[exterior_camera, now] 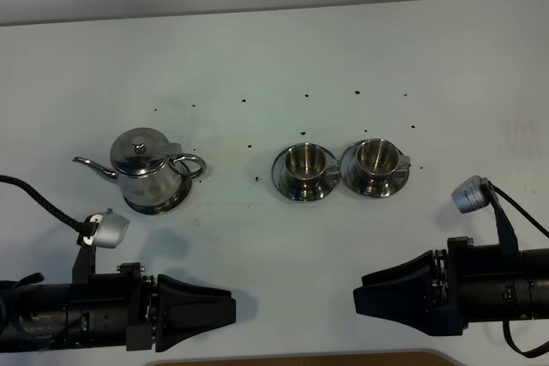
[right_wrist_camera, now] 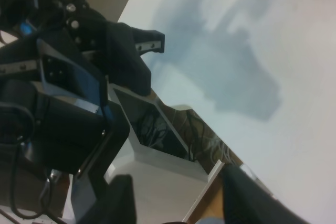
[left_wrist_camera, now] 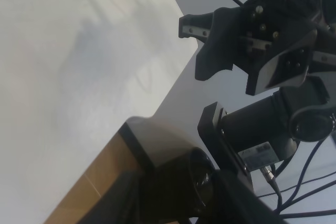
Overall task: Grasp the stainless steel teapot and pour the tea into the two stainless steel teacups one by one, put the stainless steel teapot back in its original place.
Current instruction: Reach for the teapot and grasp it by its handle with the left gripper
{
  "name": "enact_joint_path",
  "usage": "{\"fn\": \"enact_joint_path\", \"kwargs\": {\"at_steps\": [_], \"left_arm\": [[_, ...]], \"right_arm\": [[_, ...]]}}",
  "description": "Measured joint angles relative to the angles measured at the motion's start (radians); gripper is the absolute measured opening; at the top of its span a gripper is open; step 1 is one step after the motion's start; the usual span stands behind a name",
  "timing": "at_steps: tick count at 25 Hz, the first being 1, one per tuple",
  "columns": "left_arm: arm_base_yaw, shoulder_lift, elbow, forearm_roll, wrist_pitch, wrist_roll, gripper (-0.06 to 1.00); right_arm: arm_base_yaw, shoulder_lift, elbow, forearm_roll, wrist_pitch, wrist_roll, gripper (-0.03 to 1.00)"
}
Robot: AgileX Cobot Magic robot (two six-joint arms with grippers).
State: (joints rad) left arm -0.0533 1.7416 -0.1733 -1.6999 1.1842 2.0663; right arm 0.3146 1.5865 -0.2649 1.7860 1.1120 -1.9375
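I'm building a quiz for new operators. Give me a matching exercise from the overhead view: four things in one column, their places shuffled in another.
1 stainless steel teapot
2 two stainless steel teacups
3 left pincer
4 right pincer

a bottom right of view
b side by side, right of centre
c left of centre, spout pointing left
d bottom left of view

Pairs: 1c, 2b, 3d, 4a
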Motion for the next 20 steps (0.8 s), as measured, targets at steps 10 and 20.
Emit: {"fn": "enact_joint_path", "kwargs": {"at_steps": [10,20], "left_arm": [[0.0,0.0,0.0,0.0,0.0,0.0,0.39],[0.0,0.001,-0.037,-0.056,0.0,-0.002,0.39]], "right_arm": [[0.0,0.0,0.0,0.0,0.0,0.0,0.39],[0.0,0.0,0.0,0.0,0.0,0.0,0.39]]}}
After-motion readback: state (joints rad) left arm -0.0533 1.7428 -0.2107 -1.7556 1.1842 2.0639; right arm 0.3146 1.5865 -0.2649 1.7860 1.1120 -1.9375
